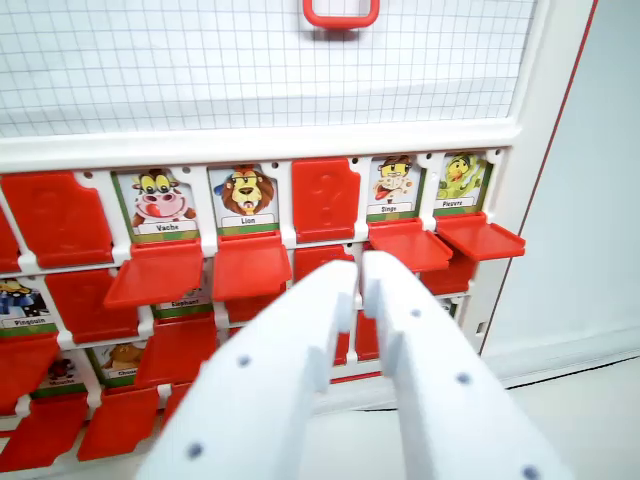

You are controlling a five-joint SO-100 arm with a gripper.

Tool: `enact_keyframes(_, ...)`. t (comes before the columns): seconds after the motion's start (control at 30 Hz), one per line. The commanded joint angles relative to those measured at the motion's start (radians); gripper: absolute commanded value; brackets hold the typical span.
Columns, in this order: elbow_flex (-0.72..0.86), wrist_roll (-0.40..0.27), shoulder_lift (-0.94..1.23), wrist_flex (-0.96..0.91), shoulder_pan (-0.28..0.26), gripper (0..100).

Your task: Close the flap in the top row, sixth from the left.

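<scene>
Wrist view of a red-and-white flap board [300, 140] standing upright, its gridded upper panel above rows of hinged red flaps. The claw [360, 272] fills the lower foreground, its two white fingers [300, 340] drawn narrow with only a thin gap between the tips, holding nothing; the tips hang in front of the second row, below the closed top-row flap with the question mark [325, 198]. In the visible top row, the open flaps are those of the cow card [157, 200], the lion card [245, 195], the monkey card [394, 185] and the green parrot-like card [461, 178]; each red flap lies folded down, jutting toward the camera. The left edge of the board is cut off, so the count from the left cannot be confirmed here; judged by position, the target is most likely the monkey flap [410, 245] or the rightmost open flap [480, 238]. Risks: miscounting and lifting the wrong flap; the tips, being just beside both neighbouring flaps, could catch two at once; approaching from above rather than beneath would press the flap further down; a push too shallow may let it drop back open; excess force could tip or shift the board.
</scene>
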Motion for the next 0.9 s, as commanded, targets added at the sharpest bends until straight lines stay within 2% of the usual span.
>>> enact_keyframes(0.0, 0.041, -0.006, 0.252, 0.035, -0.003, 0)
enact_keyframes(0.1, 0.103, -0.009, 0.333, 0.072, -0.012, 0)
enact_keyframes(0.27, 0.178, 0.008, 0.451, 0.129, -0.071, 0)
enact_keyframes(0.7, 0.21, 0.1, 0.607, 0.31, -0.189, 0)
enact_keyframes(0.87, 0.241, 0.118, 0.634, 0.33, -0.202, 0)
